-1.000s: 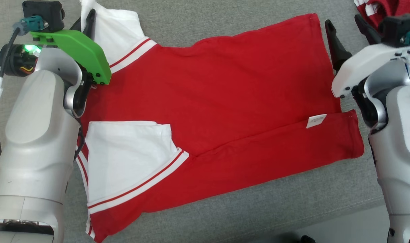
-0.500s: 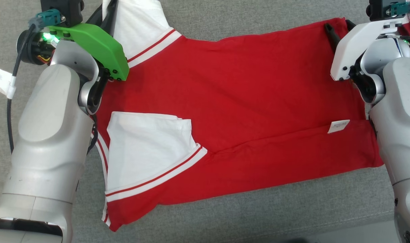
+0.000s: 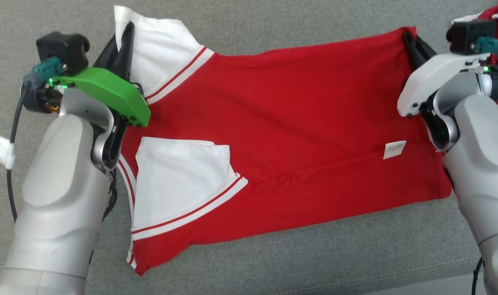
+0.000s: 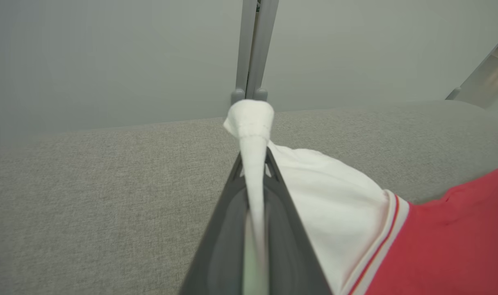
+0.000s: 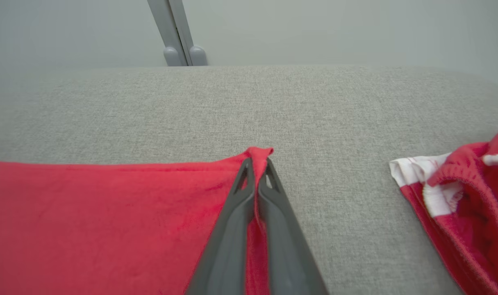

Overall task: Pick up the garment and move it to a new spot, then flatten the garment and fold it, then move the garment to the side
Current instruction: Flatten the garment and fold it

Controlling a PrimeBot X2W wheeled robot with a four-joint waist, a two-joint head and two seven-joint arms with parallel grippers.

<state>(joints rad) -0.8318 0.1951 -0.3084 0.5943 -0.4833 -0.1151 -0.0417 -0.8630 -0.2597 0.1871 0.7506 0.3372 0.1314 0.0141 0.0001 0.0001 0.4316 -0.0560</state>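
L gripper: shut tight on far sleeve's hem; white cloth bunches out past the tips in the wrist view.
R gripper: shut on shirt's far R corner at the hem; red cloth pinched betw. the fingers, small peak above the tips.
Shirt: red w/ white sleeves, flat on the cushion and lying sideways, w/ sleeve end to robot's L and hem to R. Near long edge looks folded in over the body, crease running roughly L–R.
Far sleeve: white w/ a red-striped band where it meets the red; outer edge lifted in L gripper.
Near sleeve: white, same striped band, folded in and flat on top of the body.
Tag: small, white, on shirt near R end, at edge of the folded strip.
Cushion: grey woven, under shirt; front edge shows at bottom R of head view.
2nd garment: red & white, crumpled, on cushion to R of R gripper, apart from shirt.
L wrist: green bracket above shirt's L end; black cable hangs beside the arm.
R wrist: white bracket over shirt's R edge.
Post: grey upright behind the cushion, pale wall behind it.
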